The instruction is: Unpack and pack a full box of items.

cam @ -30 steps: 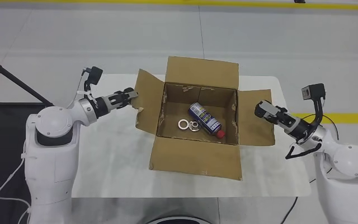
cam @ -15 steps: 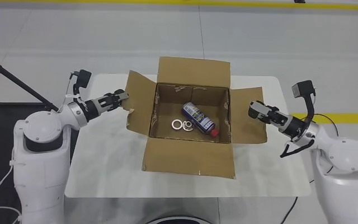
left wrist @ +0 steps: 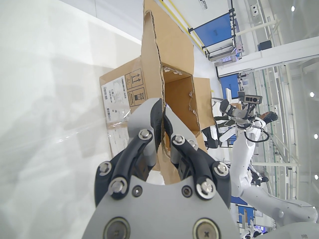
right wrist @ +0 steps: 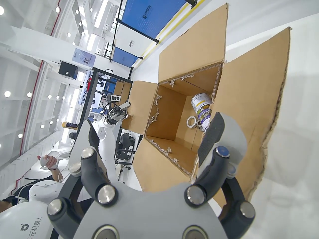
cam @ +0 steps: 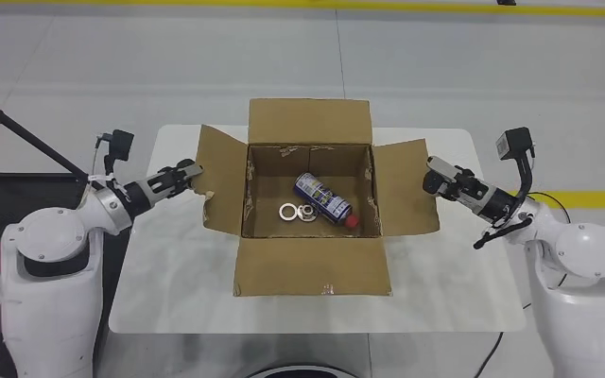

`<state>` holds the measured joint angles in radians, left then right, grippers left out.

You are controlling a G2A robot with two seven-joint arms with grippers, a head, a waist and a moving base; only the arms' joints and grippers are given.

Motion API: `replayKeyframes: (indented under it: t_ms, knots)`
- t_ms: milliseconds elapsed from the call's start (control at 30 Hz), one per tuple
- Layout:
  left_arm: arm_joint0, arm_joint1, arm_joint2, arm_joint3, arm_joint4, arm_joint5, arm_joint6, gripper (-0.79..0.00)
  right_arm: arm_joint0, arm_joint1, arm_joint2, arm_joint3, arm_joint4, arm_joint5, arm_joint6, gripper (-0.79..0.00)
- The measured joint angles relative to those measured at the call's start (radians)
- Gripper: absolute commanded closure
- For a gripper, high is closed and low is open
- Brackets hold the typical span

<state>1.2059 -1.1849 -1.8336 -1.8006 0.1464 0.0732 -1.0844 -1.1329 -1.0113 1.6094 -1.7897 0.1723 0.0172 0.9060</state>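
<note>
A cardboard box (cam: 312, 266) stands open in the middle of the white bench (cam: 170, 274), with all four flaps folded outward. On its floor a blue can (cam: 321, 198) with a red cap lies on its side, its capped end toward 4 o'clock. Two pale tape rolls (cam: 295, 212) lie flat, touching each other, just beside the can at its 8 o'clock side.

The left pincer (cam: 194, 172) is at 9 o'clock of the box, pressed together on the outer edge of the left flap (cam: 224, 180). In the left wrist view the black pads of this pincer (left wrist: 162, 111) pinch the corrugated edge of that flap (left wrist: 150, 58), and the flap stands up from the box wall (left wrist: 119, 93).

The right pincer (cam: 432, 176) is at 3 o'clock, just beside the outer edge of the right flap (cam: 408, 198). In the right wrist view this pincer (right wrist: 153, 125) is spread wide with nothing between its fingers. One finger lies in front of the flap (right wrist: 249, 95), and whether it touches the cardboard cannot be told. Past it the box interior (right wrist: 164, 105) shows the can (right wrist: 203, 110) and a tape roll (right wrist: 188, 123) beside it
</note>
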Motion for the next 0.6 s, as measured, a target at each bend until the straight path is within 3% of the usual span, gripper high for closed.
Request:
replayKeyframes:
  t_ms: [167, 300, 600]
  knots:
    - [0.022, 0.008, -0.014, -0.025, -0.026, 0.001, 0.022, -0.785, 0.013, 0.001, -0.027, -0.04, -0.038, -0.026, -0.002, -0.785]
    - [0.036, 0.01, -0.026, -0.044, -0.043, 0.001, 0.048, -0.785, 0.099, 0.003, -0.112, -0.075, -0.132, -0.059, 0.064, -0.785]
    - [0.035, 0.01, -0.025, -0.043, -0.042, 0.001, 0.046, -0.785, 0.422, -0.034, -0.489, 0.023, -0.461, -0.023, 0.175, -0.785]
